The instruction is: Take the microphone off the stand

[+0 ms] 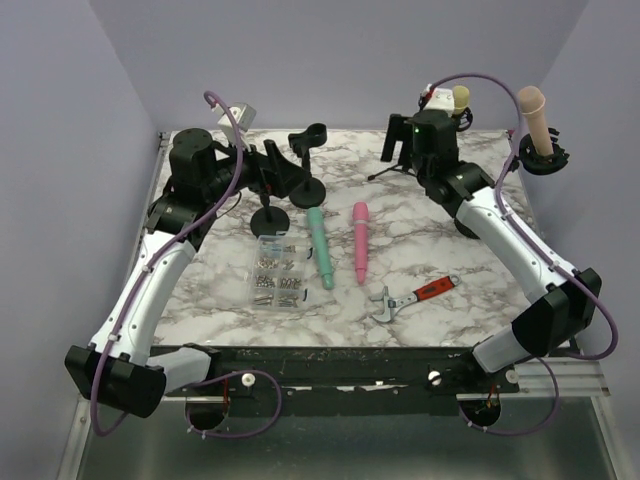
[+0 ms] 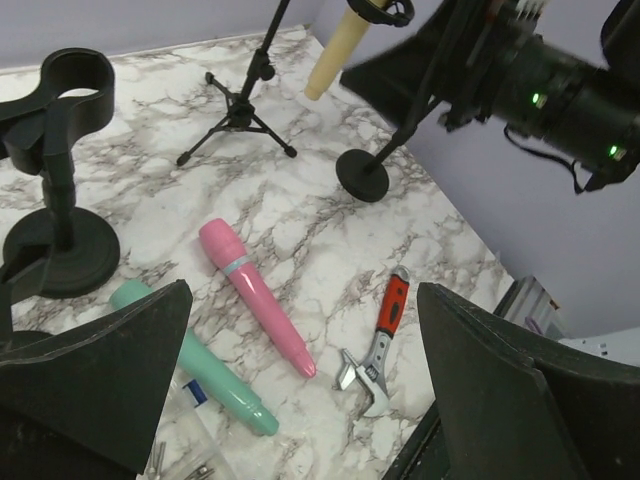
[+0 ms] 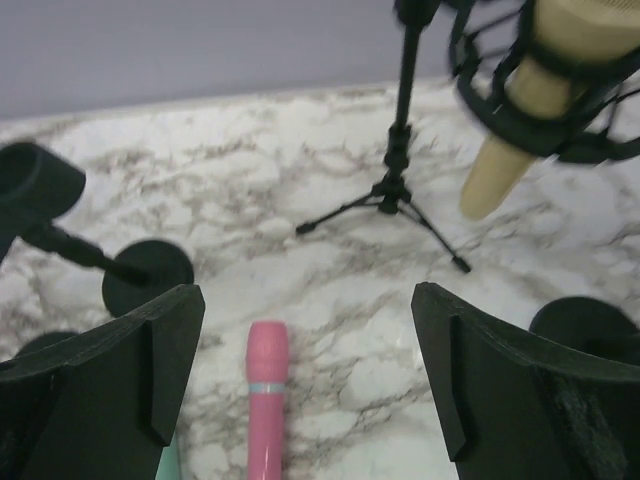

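A beige microphone (image 1: 534, 118) stands upright in a black clip on a stand (image 1: 544, 158) at the far right; it also shows in the right wrist view (image 3: 530, 95) and the left wrist view (image 2: 338, 48). A cream microphone (image 1: 461, 97) sits on a tripod stand (image 1: 395, 170) at the back. A pink microphone (image 1: 359, 240) and a green microphone (image 1: 320, 248) lie flat mid-table. My right gripper (image 1: 396, 146) (image 3: 305, 380) is open and empty, above the table left of the beige microphone. My left gripper (image 1: 272, 170) (image 2: 300, 400) is open and empty.
Two empty black clip stands with round bases (image 1: 308, 190) (image 1: 270, 221) stand by my left gripper. A clear box of screws (image 1: 279, 272) and a red-handled wrench (image 1: 414, 297) lie near the front. The tripod's legs (image 3: 390, 205) spread ahead of my right gripper. Purple walls enclose the table.
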Available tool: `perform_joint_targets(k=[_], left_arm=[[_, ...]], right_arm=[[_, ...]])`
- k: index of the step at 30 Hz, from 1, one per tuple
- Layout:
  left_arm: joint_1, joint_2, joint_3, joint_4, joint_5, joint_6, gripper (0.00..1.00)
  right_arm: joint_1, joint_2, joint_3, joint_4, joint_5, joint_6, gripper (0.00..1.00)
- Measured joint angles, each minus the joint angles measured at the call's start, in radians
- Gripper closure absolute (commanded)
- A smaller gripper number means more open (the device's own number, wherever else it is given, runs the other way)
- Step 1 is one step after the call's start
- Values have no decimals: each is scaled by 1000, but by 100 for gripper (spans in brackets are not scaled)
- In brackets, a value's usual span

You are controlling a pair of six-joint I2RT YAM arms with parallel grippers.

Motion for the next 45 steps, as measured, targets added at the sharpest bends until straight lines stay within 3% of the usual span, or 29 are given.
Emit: perform_joint_targets(k=[12, 24, 41, 45], left_arm=[[-75, -20, -34, 39, 14, -6, 1], [-85, 11, -34, 45, 23, -5, 2], [-87, 11, -34, 45, 26, -4, 1], [-87, 11, -34, 45, 26, 0, 1]], right_arm=[[-129, 184, 401, -38, 232, -127, 4], [-183, 293, 501, -43, 253, -180, 10], [-232, 333, 508, -35, 236, -187, 38], [-232, 334, 508, -30, 222, -187, 50]])
